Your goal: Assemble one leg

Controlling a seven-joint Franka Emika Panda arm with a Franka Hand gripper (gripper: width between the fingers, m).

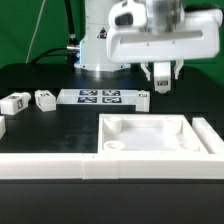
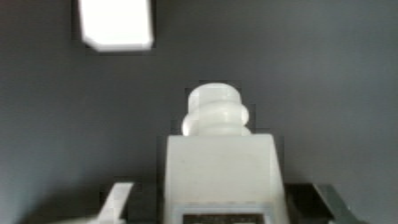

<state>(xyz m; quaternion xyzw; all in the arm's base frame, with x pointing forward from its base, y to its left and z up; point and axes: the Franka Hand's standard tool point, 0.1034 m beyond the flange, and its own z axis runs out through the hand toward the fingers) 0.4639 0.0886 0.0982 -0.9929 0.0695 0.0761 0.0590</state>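
Note:
My gripper (image 1: 161,85) hangs above the black table behind the panel, at the exterior view's right. It is shut on a leg (image 1: 161,72), a small white block. In the wrist view the leg (image 2: 222,160) stands between the fingers (image 2: 121,200), with its rounded threaded tip (image 2: 217,100) pointing away toward the table. A tag shows on its near face. The large square white panel (image 1: 150,128) with raised rim and corner holes lies in front of the gripper. Two more legs (image 1: 17,102) (image 1: 45,98) lie at the exterior view's left.
The marker board (image 1: 103,97) lies mid-table, just left of the gripper in the exterior view. A long white bar (image 1: 60,166) runs along the front. A white piece (image 1: 2,126) sits at the left edge. A blurred white block (image 2: 116,25) shows on the table in the wrist view.

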